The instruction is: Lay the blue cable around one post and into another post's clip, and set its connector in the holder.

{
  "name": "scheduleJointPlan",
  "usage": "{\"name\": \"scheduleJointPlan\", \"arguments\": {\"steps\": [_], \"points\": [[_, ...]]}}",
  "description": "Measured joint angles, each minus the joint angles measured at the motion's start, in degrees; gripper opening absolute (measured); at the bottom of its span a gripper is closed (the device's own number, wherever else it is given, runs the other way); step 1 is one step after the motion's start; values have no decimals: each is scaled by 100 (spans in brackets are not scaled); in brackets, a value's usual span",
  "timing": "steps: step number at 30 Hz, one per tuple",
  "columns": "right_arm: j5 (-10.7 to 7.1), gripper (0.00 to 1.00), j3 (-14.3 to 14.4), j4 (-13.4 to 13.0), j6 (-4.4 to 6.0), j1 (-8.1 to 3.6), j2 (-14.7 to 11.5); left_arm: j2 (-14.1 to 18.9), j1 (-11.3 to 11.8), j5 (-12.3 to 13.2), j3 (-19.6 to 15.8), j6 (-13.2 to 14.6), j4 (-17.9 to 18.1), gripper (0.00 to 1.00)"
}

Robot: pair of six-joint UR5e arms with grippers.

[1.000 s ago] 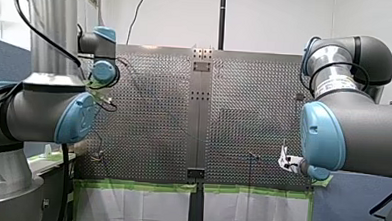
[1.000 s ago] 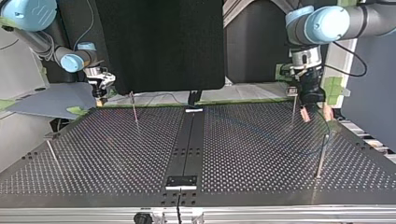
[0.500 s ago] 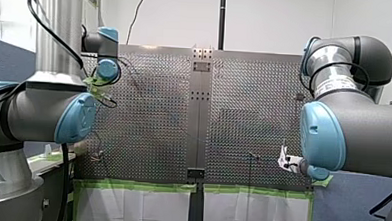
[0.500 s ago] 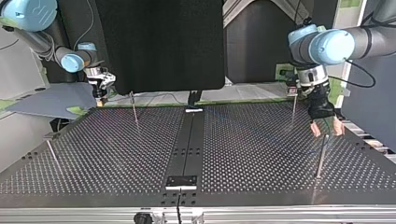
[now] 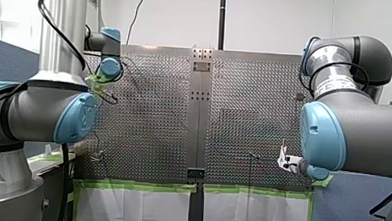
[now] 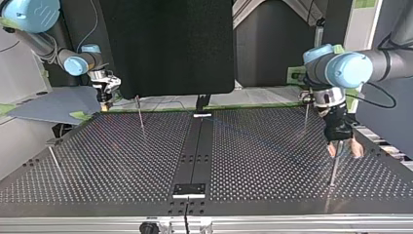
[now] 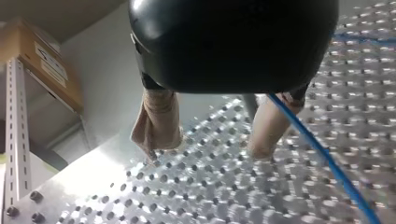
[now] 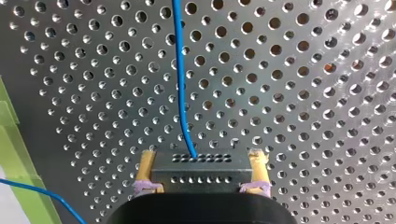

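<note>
Four cameras, one desk (image 6: 122, 161)
Front looks from behind the arms (image 5: 43, 114); top faces back; wrist cameras sit close above.

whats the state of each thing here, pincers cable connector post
left pincer: open, beige pads apart, gripping nothing
right pincer: shut on the connector
connector: held between yellow pads, cable end in it
blue cable: loose, runs beside one pad of the left pincer
post: upright, close by the left pincer; cannot tell if the cable is round it
</note>
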Motion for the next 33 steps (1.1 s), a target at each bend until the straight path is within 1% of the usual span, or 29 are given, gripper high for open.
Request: {"name": "scheduleJointPlan", "arguments": {"steps": [5,9,12,20,25,33], "points": [[0,9,0,7,0,-2,-1,-18,94,-18,207,-86,6,100],[0,9,0,3,0,-4,-3,-133,150,-6,390,-113,2,100],[0,9,0,4,0,-12,-1,-240,162,-10,452,-107,-5,100],[0,9,0,-3,0,-22,-3,-302,172,-35,471,-129,-27,100],[0,9,0,-7,0,-20,-1,-303,178,-27,458,-86,-26,100],[0,9,0,-12,7,-19,1,-304,183,14,338,27,64,100]]}}
